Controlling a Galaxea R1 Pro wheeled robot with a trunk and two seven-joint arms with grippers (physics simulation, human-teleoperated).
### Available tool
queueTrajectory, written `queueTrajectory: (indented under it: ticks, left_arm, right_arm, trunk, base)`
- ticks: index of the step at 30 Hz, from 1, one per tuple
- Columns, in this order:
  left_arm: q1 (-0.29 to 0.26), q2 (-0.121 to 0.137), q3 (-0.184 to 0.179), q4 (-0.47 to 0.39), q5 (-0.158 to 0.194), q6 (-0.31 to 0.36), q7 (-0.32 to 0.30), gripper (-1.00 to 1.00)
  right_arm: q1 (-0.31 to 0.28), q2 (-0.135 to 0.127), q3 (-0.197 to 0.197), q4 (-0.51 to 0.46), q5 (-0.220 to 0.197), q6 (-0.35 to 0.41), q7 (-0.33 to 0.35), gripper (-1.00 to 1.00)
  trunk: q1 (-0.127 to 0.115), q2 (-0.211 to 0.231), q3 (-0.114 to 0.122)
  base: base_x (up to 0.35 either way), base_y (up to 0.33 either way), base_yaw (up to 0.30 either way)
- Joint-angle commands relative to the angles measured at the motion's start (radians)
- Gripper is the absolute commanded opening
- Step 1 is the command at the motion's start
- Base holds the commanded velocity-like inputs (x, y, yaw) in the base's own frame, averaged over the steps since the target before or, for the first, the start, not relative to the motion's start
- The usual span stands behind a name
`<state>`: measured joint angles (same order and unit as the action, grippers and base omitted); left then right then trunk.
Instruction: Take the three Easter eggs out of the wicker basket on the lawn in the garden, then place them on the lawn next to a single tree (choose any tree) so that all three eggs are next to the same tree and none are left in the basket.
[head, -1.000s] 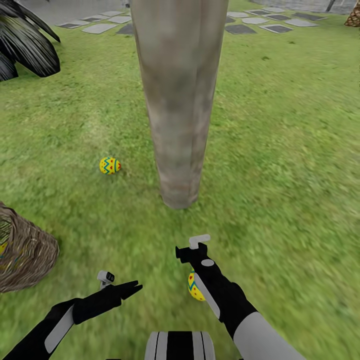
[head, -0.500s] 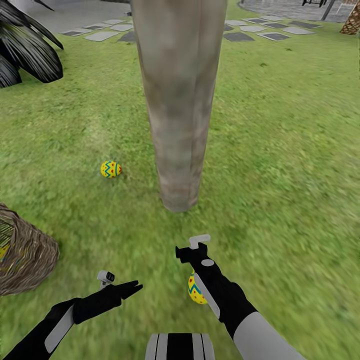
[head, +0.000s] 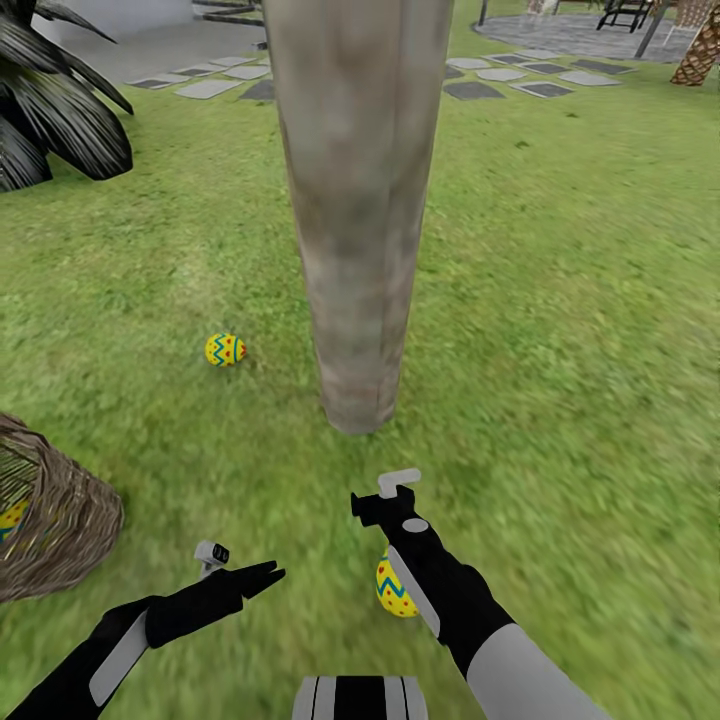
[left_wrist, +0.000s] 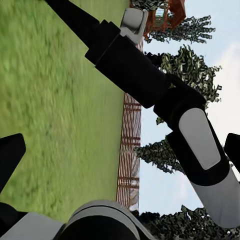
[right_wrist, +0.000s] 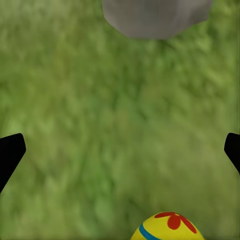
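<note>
Grey-beige trunk of the tree (head: 358, 200) stands on the lawn (head: 560, 330). One egg (head: 225, 349) lies left of its base, a second egg (head: 395, 590) lies before it, under the right gripper (right_wrist: 120, 150), whose fingers are wide apart and empty. A third egg (head: 12, 518) is in the basket (head: 55, 520), further left of the tree. The left gripper (left_wrist: 120, 150) is also spread and empty.

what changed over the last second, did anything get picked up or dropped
Only the upper body moved, taking the head camera and both arms with it: the whole view slid down a little, showing more of the patio at the top, so the shift of the tree, the egg on the lawn and the wicker basket is apparent only. Nothing was grasped or released. Both arms kept their pose, with the second egg beside the right arm, and both grippers stayed open.
</note>
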<state>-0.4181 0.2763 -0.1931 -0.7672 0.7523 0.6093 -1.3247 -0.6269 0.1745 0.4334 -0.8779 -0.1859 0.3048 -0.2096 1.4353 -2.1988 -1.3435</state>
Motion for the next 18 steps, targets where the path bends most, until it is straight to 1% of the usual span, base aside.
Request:
queueTrajectory:
  ticks: [1,18]
  left_arm:
    - [-0.001,0.001,-0.005,0.0,0.009,0.01,-0.001,1.0]
    - [0.0,0.002,-0.005,0.0,0.009,0.01,0.0,1.0]
  right_arm:
    - [-0.001,0.0,0.002,-0.001,-0.009,0.003,-0.008,1.0]
    - [-0.001,0.0,0.002,-0.001,-0.009,0.003,-0.009,1.0]
  trunk:
    - [0.0,0.0,0.001]
    - [0.0,0.0,0.028]
  base:
    - [0.0,0.0,0.0]
    - [0.0,0.0,0.0]
